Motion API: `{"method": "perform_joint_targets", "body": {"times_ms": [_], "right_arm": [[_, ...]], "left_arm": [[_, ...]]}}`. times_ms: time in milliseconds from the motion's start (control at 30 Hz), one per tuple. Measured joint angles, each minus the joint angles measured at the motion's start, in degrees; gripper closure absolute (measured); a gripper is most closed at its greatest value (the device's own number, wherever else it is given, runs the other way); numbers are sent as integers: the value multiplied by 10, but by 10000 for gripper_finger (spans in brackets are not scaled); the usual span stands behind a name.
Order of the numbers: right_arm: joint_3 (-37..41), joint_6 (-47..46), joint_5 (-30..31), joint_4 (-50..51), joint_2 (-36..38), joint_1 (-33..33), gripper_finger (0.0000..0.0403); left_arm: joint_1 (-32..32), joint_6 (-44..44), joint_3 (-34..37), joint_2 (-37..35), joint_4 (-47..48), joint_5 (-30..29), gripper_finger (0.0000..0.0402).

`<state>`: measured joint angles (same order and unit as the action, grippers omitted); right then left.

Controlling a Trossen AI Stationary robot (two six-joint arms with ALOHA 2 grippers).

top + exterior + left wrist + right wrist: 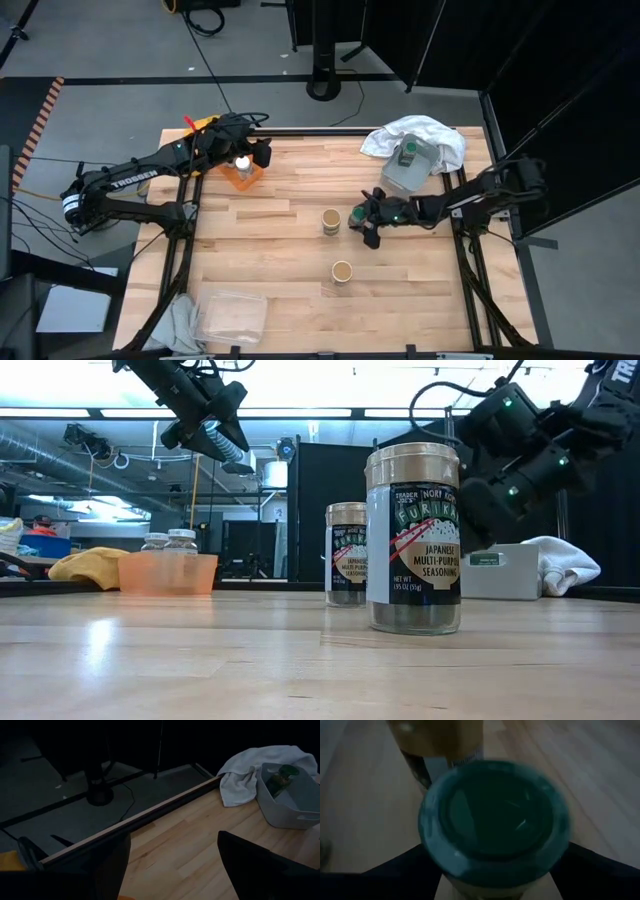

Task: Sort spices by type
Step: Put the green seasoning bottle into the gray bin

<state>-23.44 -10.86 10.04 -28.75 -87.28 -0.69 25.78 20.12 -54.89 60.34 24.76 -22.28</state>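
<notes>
Two tan-lidded jars stand on the table, one nearer (342,270) (413,540) and one farther (331,220) (346,555). My right gripper (366,216) (495,880) sits around a green-lidded jar (358,214) (492,820) right of the farther tan one. In the low view the near tan jar hides this jar. A second green-lidded jar (407,153) (282,775) lies in the grey tray (395,180). White-lidded jars (241,162) (182,542) stand in the orange tray (250,178) (168,573). My left gripper (255,152) (225,445) (172,865) hangs open above that tray, holding nothing. My right gripper has the green-lidded jar between its two fingers (405,870), which meet the jar's body (495,892) just under the lid. The fingers slant down at it from the table's right. I cannot tell whether the jar's base is on the table.
A white cloth (425,135) lies under and behind the grey tray at the far right. A clear plastic tray (232,315) and a grey rag (178,320) sit at the near left corner. A yellow cloth (90,565) lies left of the orange tray.
</notes>
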Motion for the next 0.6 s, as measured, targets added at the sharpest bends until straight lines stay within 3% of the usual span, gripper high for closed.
{"method": "perform_joint_targets", "body": {"times_ms": [167, 600], "right_arm": [[0, -25, 1, -4, -19, 0, 144], [-1, -120, 110, -6, -23, 0, 146]], "left_arm": [[0, 0, 0, 0, 0, 0, 96], [0, 0, 0, 0, 1, -3, 96]]}}
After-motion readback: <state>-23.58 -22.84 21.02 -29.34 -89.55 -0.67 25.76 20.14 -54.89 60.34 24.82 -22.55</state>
